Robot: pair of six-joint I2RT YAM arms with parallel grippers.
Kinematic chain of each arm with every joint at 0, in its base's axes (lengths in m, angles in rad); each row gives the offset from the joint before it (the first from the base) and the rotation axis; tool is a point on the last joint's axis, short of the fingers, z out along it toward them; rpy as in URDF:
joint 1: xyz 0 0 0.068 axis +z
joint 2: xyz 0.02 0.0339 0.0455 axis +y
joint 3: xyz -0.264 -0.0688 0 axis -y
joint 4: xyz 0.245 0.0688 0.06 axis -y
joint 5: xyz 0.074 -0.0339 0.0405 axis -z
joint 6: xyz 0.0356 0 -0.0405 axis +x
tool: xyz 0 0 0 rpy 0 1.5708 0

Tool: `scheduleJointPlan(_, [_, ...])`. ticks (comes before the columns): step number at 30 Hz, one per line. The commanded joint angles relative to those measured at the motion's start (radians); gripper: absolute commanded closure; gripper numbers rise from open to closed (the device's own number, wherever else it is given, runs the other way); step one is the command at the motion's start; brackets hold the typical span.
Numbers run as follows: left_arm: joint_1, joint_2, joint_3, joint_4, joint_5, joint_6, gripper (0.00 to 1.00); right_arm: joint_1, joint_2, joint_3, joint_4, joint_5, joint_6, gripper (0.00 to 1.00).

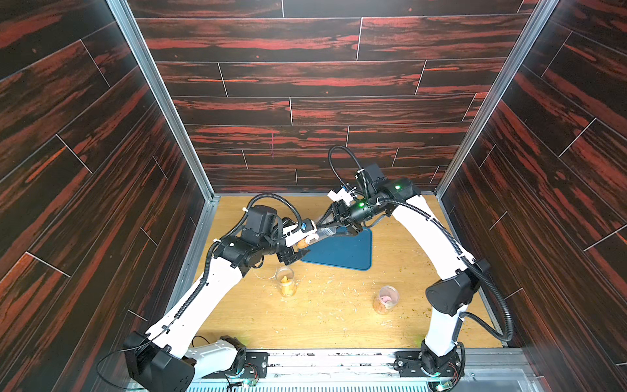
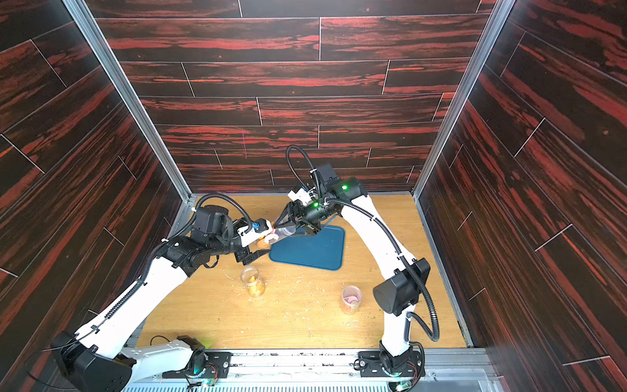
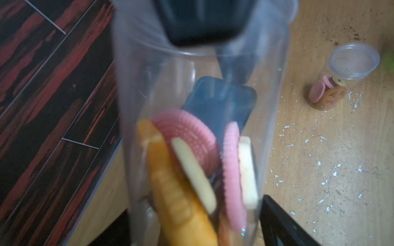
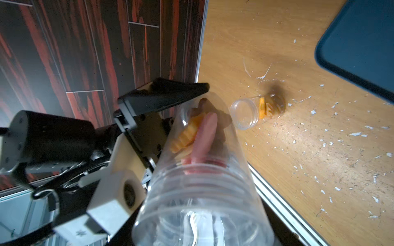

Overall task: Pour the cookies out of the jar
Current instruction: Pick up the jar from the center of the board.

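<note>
A clear plastic jar (image 1: 320,233) hangs on its side above the near-left corner of the blue tray (image 1: 353,251). My right gripper (image 1: 339,225) is shut on its threaded mouth end (image 4: 202,191). The cookies (image 3: 185,132), pink, orange and pale, lie piled in the closed bottom end (image 4: 204,132). My left gripper (image 1: 303,241) straddles that bottom end. Its jaws stand open on either side, close to the walls. One black finger (image 4: 162,93) lies along the jar. The jar is blurred in the left wrist view.
Two more clear jars with cookies stand on the wooden table: one (image 1: 286,281) in front of the left gripper, one (image 1: 386,299) nearer the right arm. Pale crumbs (image 1: 325,288) litter the table between them. Dark wood walls close in the left, right and back.
</note>
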Motion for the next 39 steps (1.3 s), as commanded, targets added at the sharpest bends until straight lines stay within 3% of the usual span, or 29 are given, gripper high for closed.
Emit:
scheduleJointPlan(1, [-0.012, -0.01, 0.002, -0.024, 0.051, 0.057, 0.14, 0.005, 0.025, 0.036, -0.025, -0.101, -0.035, 0.33])
scheduleJointPlan(9, [-0.012, -0.026, -0.015, -0.024, 0.045, 0.057, 0.3, 0.006, 0.03, 0.035, -0.027, -0.13, -0.043, 0.33])
scheduleJointPlan(21, [-0.022, -0.03, -0.026, -0.024, 0.046, 0.047, 0.45, 0.005, 0.036, 0.028, -0.024, -0.142, -0.046, 0.32])
scheduleJointPlan(26, [-0.032, -0.016, -0.017, -0.024, 0.051, 0.049, 0.5, 0.006, 0.021, 0.003, -0.01, -0.132, -0.04, 0.26])
scheduleJointPlan(32, [-0.039, -0.002, -0.022, -0.024, 0.056, 0.049, 0.7, 0.005, 0.014, -0.007, 0.002, -0.103, -0.038, 0.21])
scheduleJointPlan(39, [-0.039, 0.014, -0.054, -0.01, 0.061, 0.03, 0.79, -0.008, 0.008, -0.019, 0.028, -0.081, -0.017, 0.15])
